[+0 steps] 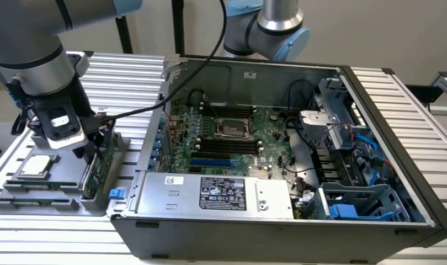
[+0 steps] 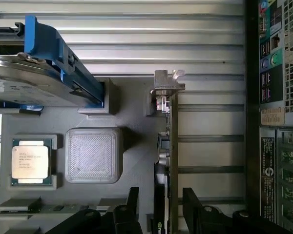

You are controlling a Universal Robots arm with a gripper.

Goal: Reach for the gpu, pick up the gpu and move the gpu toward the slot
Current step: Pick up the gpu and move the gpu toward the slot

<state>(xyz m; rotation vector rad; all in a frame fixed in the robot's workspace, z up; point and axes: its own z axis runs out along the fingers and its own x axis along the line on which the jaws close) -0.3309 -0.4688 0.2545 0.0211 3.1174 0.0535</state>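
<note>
Biggest first: open computer case [image 1: 282,232] right beside the gray tray [image 1: 32,207], lid off, walls standing all round. Blue slot [image 1: 211,163] down inside it, well apart from the tray. Just a narrow strip of ribbed table [image 2: 210,146] between tray and case wall, so little sideways room; open air above the tray. On to the gpu [image 2: 172,146]: stands on edge along the tray's case-side rim, silver bracket [image 2: 167,83] at one end, hard drive [image 2: 34,83] and processor chip [image 2: 31,161] farther across the tray. And the gripper [image 2: 160,192]: hangs low over the tray, fingers [image 2: 191,204] spread either side of the gpu, clamped on nothing yet.
</note>
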